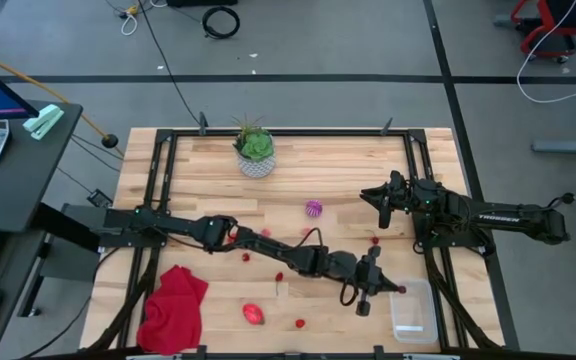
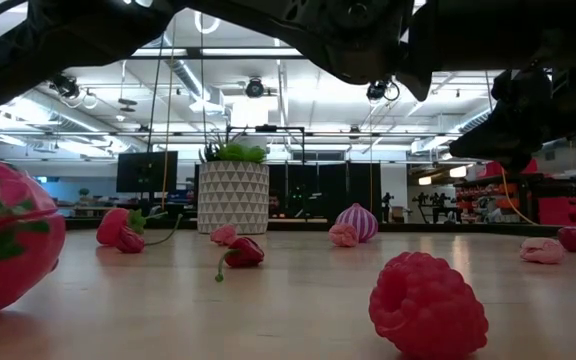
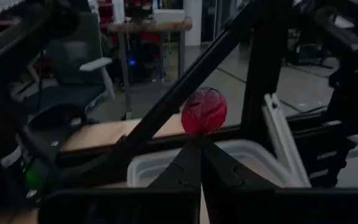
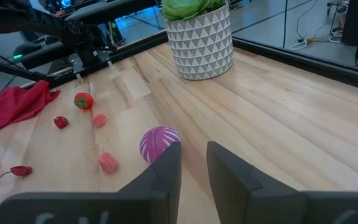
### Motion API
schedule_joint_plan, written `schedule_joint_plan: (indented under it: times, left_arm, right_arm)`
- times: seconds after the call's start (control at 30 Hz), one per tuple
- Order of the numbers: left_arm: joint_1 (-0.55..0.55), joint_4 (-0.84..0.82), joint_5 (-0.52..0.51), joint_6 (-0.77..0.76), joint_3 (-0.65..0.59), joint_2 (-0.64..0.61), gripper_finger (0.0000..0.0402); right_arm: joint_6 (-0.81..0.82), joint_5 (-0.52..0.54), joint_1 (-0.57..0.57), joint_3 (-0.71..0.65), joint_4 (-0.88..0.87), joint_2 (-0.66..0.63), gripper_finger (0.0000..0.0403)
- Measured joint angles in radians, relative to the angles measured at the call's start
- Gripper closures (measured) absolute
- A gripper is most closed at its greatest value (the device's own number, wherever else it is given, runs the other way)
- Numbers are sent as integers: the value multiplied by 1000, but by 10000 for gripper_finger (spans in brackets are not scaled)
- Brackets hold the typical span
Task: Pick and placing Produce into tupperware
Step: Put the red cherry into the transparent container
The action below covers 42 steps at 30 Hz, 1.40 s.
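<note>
The tupperware [image 1: 414, 312], a clear tub, stands near the table's right near corner. My left gripper [image 1: 396, 290] reaches across from the left to the tub's left rim and is shut on a small red berry [image 3: 204, 111]. My right gripper [image 4: 193, 155] hovers open over the table's right middle, just right of the purple ribbed ball [image 4: 159, 142], touching nothing. The purple ball [image 1: 314, 208] rests on the wood. The red-pink oval piece [image 1: 255, 314] lies near the near edge. Loose berries [image 1: 375, 240] [image 1: 279, 277] [image 1: 300, 323] are scattered on the table. My left gripper pinches the red berry [image 3: 199, 127] between its two fingertips [image 3: 191, 155], at their free ends, and most of the berry stands out past them. The fingers come from the table's left. The berry is lifted clear, above the tupperware's rim [image 3: 148, 165].
A green plant in a white patterned pot [image 1: 256, 150] stands at the far middle. A crumpled red cloth [image 1: 175, 305] lies at the near left corner. Black frame rails [image 1: 423, 190] run along both sides of the table. Bare wood lies between pot and right arm.
</note>
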Motion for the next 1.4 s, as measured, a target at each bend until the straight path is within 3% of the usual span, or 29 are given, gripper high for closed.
schedule_joint_plan:
  times: [0.2, 0.3, 0.47, 0.67, 0.97, 1.13, 1.27, 1.4]
  left_arm:
    - [15, 5, -1, -55, 0, -5, 398]
    - [27, 1, -24, -65, -1, -29, 398]
    - [55, -83, -32, -78, 0, -112, 399]
    - [96, -303, -80, -77, -1, -203, 399]
    - [136, -497, -109, 23, -1, -370, 400]
    - [138, -797, -252, 54, 1, -492, 400]
    - [116, -958, -358, 55, 0, -544, 400]
    - [72, -1074, -565, 75, -2, -602, 401]
  right_arm:
    - [204, -28, 0, 0, 29, 0, 318]
    - [190, -57, 0, 0, 55, -1, 318]
    - [-3, -240, 0, 0, 45, -1, 318]
    - [94, -300, 0, 0, 45, -1, 318]
    - [76, -390, 0, 0, 43, -1, 318]
    - [174, -511, 0, 0, 30, -1, 318]
    - [209, -521, 0, 0, 20, -1, 318]
    - [278, -509, 1, 0, 18, -1, 318]
